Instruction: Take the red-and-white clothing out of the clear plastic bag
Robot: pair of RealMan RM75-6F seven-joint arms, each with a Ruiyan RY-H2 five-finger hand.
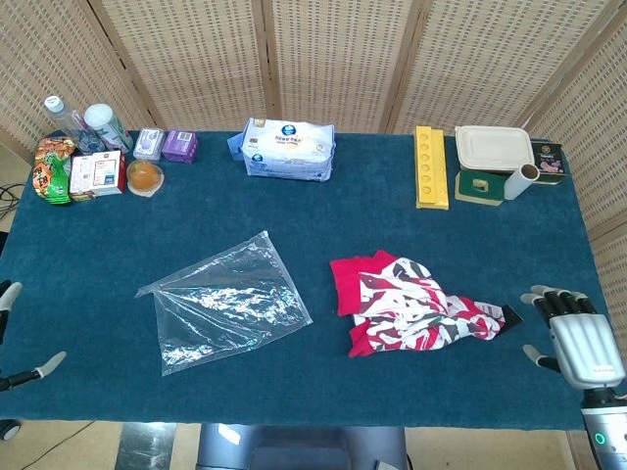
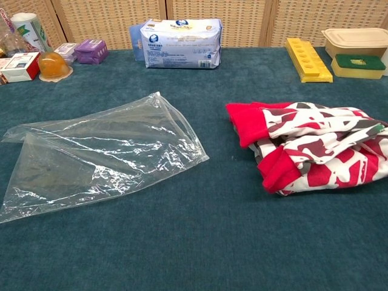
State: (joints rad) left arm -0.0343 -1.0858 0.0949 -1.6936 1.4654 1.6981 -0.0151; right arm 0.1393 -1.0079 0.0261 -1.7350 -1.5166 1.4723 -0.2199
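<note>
Our fingers (image 1: pixel 554 293) on the right hand (image 1: pixel 580 338) are spread and empty at the table's (image 1: pixel 323 211) right edge; the left hand (image 1: pixel 12 367) barely shows. The red-and-white clothing (image 1: pixel 411 304) lies outside the clear plastic bag (image 1: pixel 225 299), so we judge work remains.

The scene is seen from two cameras. By the head view, the whole blue table (image 1: pixel 313 225) is looked down on steeply from above its near edge, facing the far wicker screen (image 1: pixel 333 59); all four edges are taken in. By the chest view, the tabletop is looked across from low and close, facing the same far side, so only its middle is covered. Both views share the clear plastic bag (image 1: pixel 225 299) at left, the red-and-white clothing (image 2: pixel 312 151) at right, and the far row with the wipes pack (image 2: pixel 180 34).
</note>
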